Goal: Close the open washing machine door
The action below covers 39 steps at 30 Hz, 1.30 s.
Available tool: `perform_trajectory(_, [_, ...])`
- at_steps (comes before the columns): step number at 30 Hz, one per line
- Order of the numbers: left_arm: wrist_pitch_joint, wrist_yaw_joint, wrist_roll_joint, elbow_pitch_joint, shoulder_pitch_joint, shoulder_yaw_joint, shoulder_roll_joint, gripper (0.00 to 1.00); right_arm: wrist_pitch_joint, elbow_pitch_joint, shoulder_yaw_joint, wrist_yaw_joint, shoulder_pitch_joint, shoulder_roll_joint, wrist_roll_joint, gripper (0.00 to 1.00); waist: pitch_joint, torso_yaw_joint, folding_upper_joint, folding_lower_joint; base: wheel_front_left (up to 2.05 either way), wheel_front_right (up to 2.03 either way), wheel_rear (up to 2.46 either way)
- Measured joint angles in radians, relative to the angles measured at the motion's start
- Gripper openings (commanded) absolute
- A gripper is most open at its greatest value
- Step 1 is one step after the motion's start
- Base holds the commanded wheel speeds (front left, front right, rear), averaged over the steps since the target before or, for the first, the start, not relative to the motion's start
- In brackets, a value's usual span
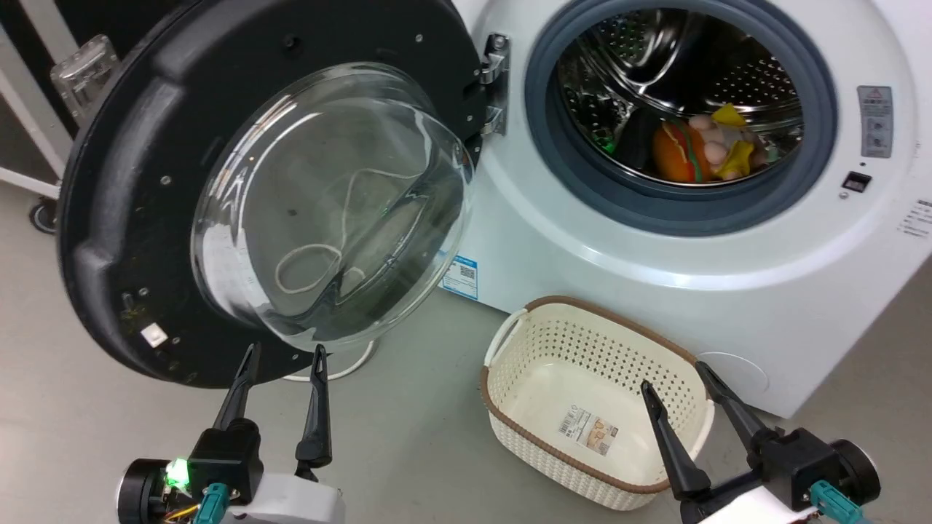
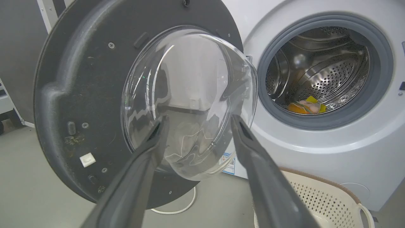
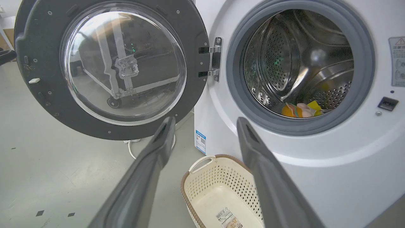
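At my 7 o'clock the left gripper [image 1: 287, 349] has its fingers parted, empty, tips just below the washing machine door [image 1: 138, 189], perhaps touching. At 5 o'clock, the right gripper [image 1: 673, 375] is spread over the basket [image 1: 553, 453]. The door hangs wide open at 10 o'clock, beside the drum [image 1: 655, 65].

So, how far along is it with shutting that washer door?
Nothing looks done yet: the washing machine door hangs wide open. In hand: the left gripper, open, points at the door's lower edge; contact is unclear. Left: swinging the door shut over the drum.
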State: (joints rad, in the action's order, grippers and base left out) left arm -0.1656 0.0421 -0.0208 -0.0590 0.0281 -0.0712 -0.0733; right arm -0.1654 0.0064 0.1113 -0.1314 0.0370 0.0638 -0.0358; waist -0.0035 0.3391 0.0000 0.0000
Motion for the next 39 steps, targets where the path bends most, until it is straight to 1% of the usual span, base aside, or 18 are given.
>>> perform_trajectory(3, [-0.004,0.0,0.0,-0.003,0.0,0.0,0.0,1.0,-0.005,0.001,0.0,0.0,0.001,0.0,-0.001,1.0,0.0,0.013,0.0,0.0,0.0,0.0,0.0])
perform_trajectory(4, [-0.011,-0.001,-0.001,-0.003,0.001,-0.001,0.0,0.64,-0.01,0.001,0.0,0.0,0.002,0.0,-0.001,1.0,0.0,0.021,0.0,0.0,0.0,0.0,0.0])
perform_trajectory(5, [-0.011,-0.001,-0.001,-0.003,0.001,-0.001,0.0,0.0,-0.01,0.001,0.0,0.0,0.002,0.0,-0.001,1.0,0.0,0.021,0.0,0.0,0.0,0.0,0.0])
perform_trajectory(11, [-0.022,-0.042,-0.043,-0.018,0.004,0.002,0.0,0.0,-0.023,-0.005,-0.016,0.0,0.025,-0.001,-0.001,1.0,0.003,0.052,0.0,0.0,0.0,0.0,0.0])
perform_trajectory(16, [-0.034,-0.08,-0.1,-0.072,-0.028,0.063,-0.012,0.0,-0.034,-0.03,-0.039,0.0,0.047,-0.002,0.0,1.0,0.023,0.071,0.0,0.0,0.0,0.0,0.0])
perform_trajectory(19, [-0.04,-0.09,-0.172,-0.095,-0.077,0.132,-0.019,0.0,-0.04,-0.045,-0.041,0.0,0.049,0.001,0.002,1.0,0.053,0.071,0.0,0.0,0.0,0.0,0.0])
perform_trajectory(21, [-0.043,-0.099,-0.224,-0.095,-0.121,0.177,-0.046,0.0,-0.046,-0.051,-0.039,0.0,0.048,0.012,0.002,1.0,0.076,0.067,0.0,0.0002,0.0,0.0,0.0])
perform_trajectory(23, [-0.015,-0.104,-0.291,-0.094,-0.178,0.23,-0.07,0.0,-0.049,-0.057,-0.037,0.0,0.047,0.028,0.002,1.0,0.099,0.062,0.0,0.0001,0.0,0.0,0.0])
perform_trajectory(25, [0.044,-0.104,-0.402,-0.074,-0.255,0.293,-0.086,0.0,-0.053,-0.063,-0.037,0.0,0.045,0.042,0.0,1.0,0.122,0.056,0.0,0.0002,0.0,0.0,0.0])
perform_trajectory(28, [0.149,-0.083,-0.57,-0.011,-0.386,0.384,-0.119,0.0,-0.058,-0.07,-0.037,0.0,0.037,0.058,-0.009,1.0,0.154,0.048,0.0,0.0002,0.0,0.0,0.0])
perform_trajectory(29, [0.186,-0.068,-0.621,0.019,-0.428,0.415,-0.135,0.0,-0.062,-0.073,-0.037,0.0,0.033,0.064,-0.013,1.0,0.164,0.045,0.0,0.0002,0.0,0.0,0.0])
perform_trajectory(32, [0.284,-0.03,-0.705,0.126,-0.519,0.482,-0.215,0.0,-0.067,-0.074,-0.031,0.0,0.017,0.078,-0.021,1.0,0.191,0.035,0.0,0.0003,0.0,0.0,0.0])
perform_trajectory(34, [0.348,0.001,-0.763,0.197,-0.564,0.522,-0.253,0.0,-0.07,-0.075,-0.027,0.0,0.008,0.083,-0.026,1.0,0.204,0.027,0.0,0.0002,0.0,0.0,0.0])
perform_trajectory(37, [0.47,0.057,-0.867,0.302,-0.63,0.572,-0.287,0.0,-0.078,-0.077,-0.024,0.0,-0.002,0.091,-0.029,1.0,0.222,0.017,0.0,0.0002,0.0,0.0,0.0])
perform_trajectory(38, [0.616,0.12,-0.977,0.389,-0.683,0.607,-0.306,0.0,-0.085,-0.078,-0.022,0.0,-0.002,0.098,-0.036,1.0,0.235,0.01,0.0,0.0002,0.0,0.0,0.0])
perform_trajectory(39, [0.665,0.132,-1.008,0.408,-0.693,0.61,-0.314,0.0,-0.087,-0.077,-0.021,0.0,-0.002,0.099,-0.037,1.0,0.238,0.009,0.0,0.0001,0.0,0.0,0.0])
